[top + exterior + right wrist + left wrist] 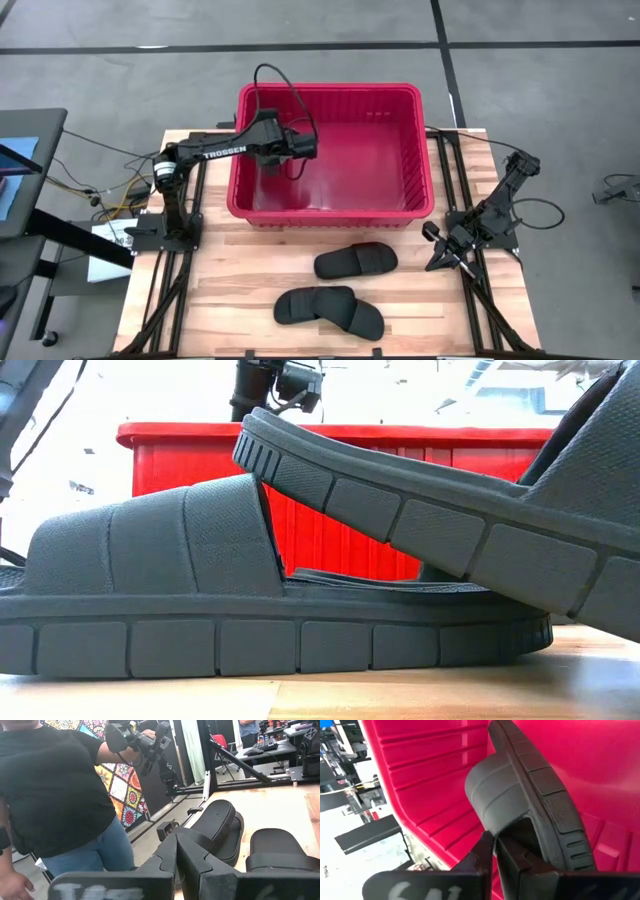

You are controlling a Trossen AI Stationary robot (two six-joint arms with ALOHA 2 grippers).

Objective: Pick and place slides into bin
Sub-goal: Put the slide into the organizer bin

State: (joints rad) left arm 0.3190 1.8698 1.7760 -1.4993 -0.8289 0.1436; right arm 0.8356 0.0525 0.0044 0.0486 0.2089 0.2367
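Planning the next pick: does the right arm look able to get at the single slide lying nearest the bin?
Probably yes. That slide lies in the open on the table, nothing between it and the right hand, which is shut and empty beside it. The left hand holds another slide over the bin.

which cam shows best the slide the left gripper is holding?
Left wrist view: the slide fills it, strap pinched in the left gripper, over the bin. High view shows only a dark shape at the gripper; low and right wrist views miss it.

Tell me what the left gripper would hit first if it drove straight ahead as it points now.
Probably the bin's red inner wall or floor. The left gripper, shut on a slide, points into the bin; depth is unclear.
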